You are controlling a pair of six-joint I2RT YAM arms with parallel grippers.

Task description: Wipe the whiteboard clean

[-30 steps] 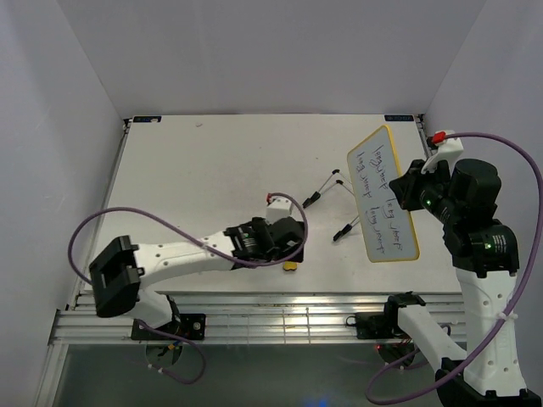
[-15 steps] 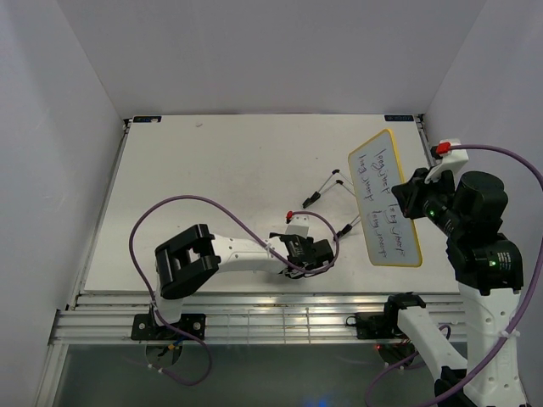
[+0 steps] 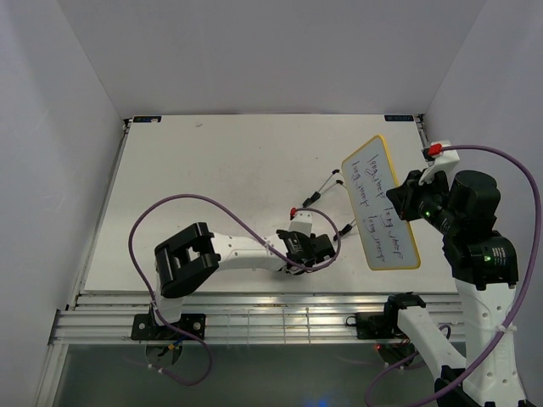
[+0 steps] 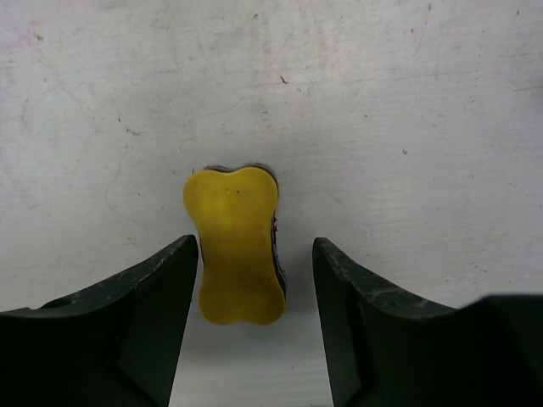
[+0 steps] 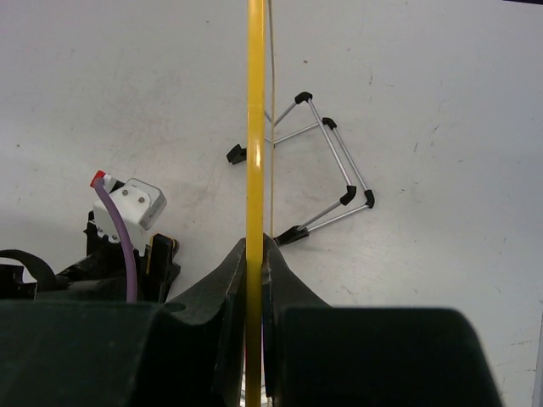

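Risk entry: your left gripper [image 4: 254, 259], open and off-centre astride the yellow eraser [image 4: 235, 246], may skew or flick it on closing; your right gripper [image 5: 254, 254], clamped on the thin frame of the whiteboard [image 3: 380, 203] held aloft at right, may let it pivot under wiping.

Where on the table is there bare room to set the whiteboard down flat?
The left and far parts of the table are bare, from the left edge to the wire stand. Crowded near-right: the stand, the yellow eraser inside the open left gripper, and the whiteboard held by the right gripper.
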